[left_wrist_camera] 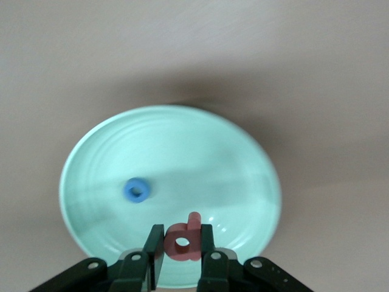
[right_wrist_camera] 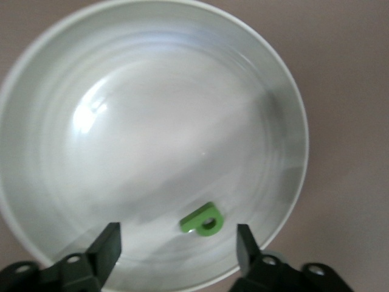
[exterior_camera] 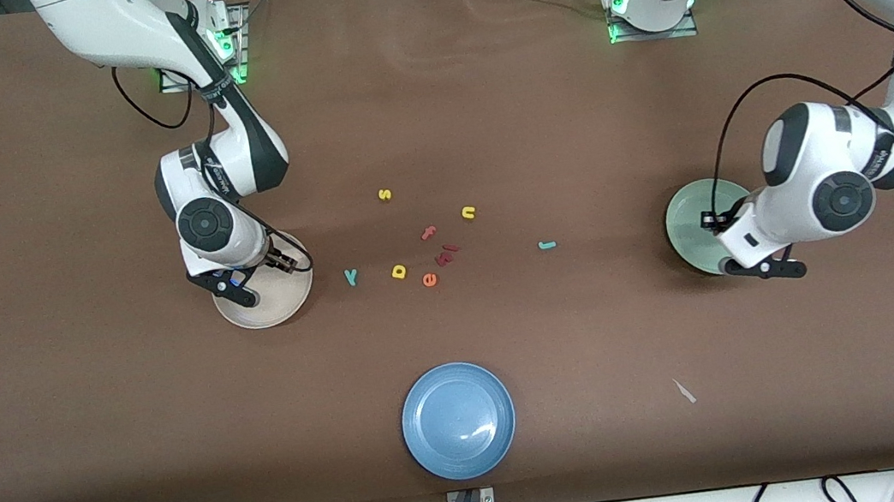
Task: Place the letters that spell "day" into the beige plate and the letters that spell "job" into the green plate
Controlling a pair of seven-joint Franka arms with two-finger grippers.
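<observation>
The left gripper [left_wrist_camera: 181, 249] hangs over the green plate [left_wrist_camera: 97, 158], fingers pinching the red-pink "b" [left_wrist_camera: 184, 239]. Only the left wrist view shows this grip and the blue "o" [left_wrist_camera: 137, 190] lying in the plate; in the front view the left arm hides most of the plate's inside.

The right gripper [right_wrist_camera: 176, 249] hangs over the beige plate [right_wrist_camera: 55, 73] with fingers spread wide and nothing between them. The green "a" [right_wrist_camera: 203, 220] lies in that plate below the gap, visible in the right wrist view only.

The front view alone shows the table [exterior_camera: 95, 461]: teal "y" [exterior_camera: 350, 277] and yellow "d" [exterior_camera: 399, 272] lie between the plates, near the beige one; teal "j" [exterior_camera: 547, 245] lies toward the green plate. Loose among them: yellow "s" [exterior_camera: 384, 194], yellow "n" [exterior_camera: 469, 213], pink "f" [exterior_camera: 429, 232], orange "e" [exterior_camera: 429, 280]. The blue plate [exterior_camera: 458, 420] sits nearest the front camera
</observation>
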